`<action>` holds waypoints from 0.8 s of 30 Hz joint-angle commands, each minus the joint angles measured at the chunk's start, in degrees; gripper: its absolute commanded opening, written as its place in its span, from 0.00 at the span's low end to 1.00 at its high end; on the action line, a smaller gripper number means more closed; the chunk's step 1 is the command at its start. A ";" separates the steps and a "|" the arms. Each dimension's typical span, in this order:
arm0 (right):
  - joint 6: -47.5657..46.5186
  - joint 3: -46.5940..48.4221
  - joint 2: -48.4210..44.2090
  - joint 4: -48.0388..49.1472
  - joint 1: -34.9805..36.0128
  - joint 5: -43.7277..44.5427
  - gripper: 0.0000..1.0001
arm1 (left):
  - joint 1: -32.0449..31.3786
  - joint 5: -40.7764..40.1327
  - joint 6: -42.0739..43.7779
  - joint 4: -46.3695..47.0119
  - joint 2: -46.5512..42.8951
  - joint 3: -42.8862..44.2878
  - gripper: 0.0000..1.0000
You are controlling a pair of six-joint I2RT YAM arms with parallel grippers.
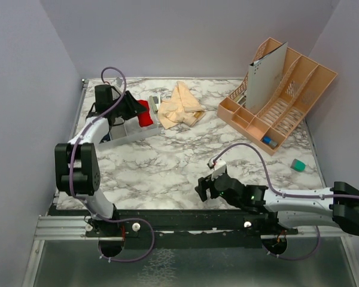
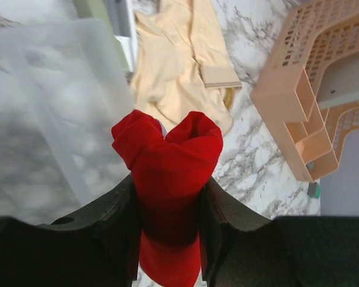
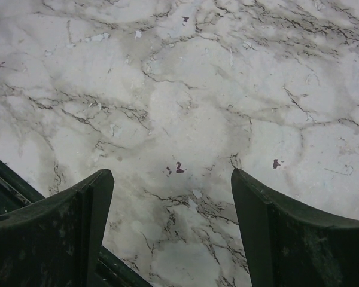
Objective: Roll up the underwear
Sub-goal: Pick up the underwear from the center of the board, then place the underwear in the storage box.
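**Q:** What does each gripper hold?

**A:** The left gripper (image 2: 167,200) is clamped on the red underwear (image 2: 167,152), a short, thick bundle of soft matte cloth whose top bulges above the jaws in two rounded lobes. It is held up near the right end of the clear bin (image 1: 122,133). It is not resting in the bin. The right gripper (image 3: 172,230) is spread and holds nothing, low over bare veined marble, well apart from the bin.

**Q:** How far along is the task?

**A:** By appearance, two garments are rolled. The peach underwear (image 1: 179,106) lies just right of the bin in a loose, creased heap, thin and limp, with a folded band showing. It has yet to be rolled.
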 commanded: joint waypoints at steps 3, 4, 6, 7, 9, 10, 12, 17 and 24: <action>0.73 3.05 2.47 -2.88 -0.61 -0.91 0.83 | 7.02 8.01 6.05 -11.17 11.41 11.39 0.00; 0.60 3.16 2.59 -3.00 -0.63 -0.84 0.83 | 7.53 7.00 5.76 -10.15 11.17 10.95 0.00; 0.42 3.30 2.84 -3.22 -0.71 -0.63 0.83 | 8.95 7.23 4.62 -7.14 10.92 9.24 0.00; 0.45 3.39 2.94 -3.34 -0.76 -0.49 0.82 | 9.70 7.96 3.97 -6.29 11.36 8.87 0.00; 0.42 3.52 3.25 -3.29 -0.87 -0.58 0.82 | 10.58 9.07 3.34 -5.41 12.71 8.97 0.00; 0.38 3.47 3.52 -3.09 -0.89 -0.70 0.82 | 10.79 9.36 3.22 -5.00 13.43 9.10 0.00; 0.30 3.57 4.35 -2.76 -0.98 -1.09 0.83 | 10.83 8.78 3.40 -5.25 14.59 9.51 0.00; -0.31 4.47 6.24 -2.98 -1.07 -1.76 0.82 | 10.98 6.10 5.20 -7.66 16.35 10.38 0.00; -1.38 5.68 8.26 -2.98 -1.16 -2.75 0.83 | 11.01 -0.05 7.32 -12.74 18.54 13.76 0.00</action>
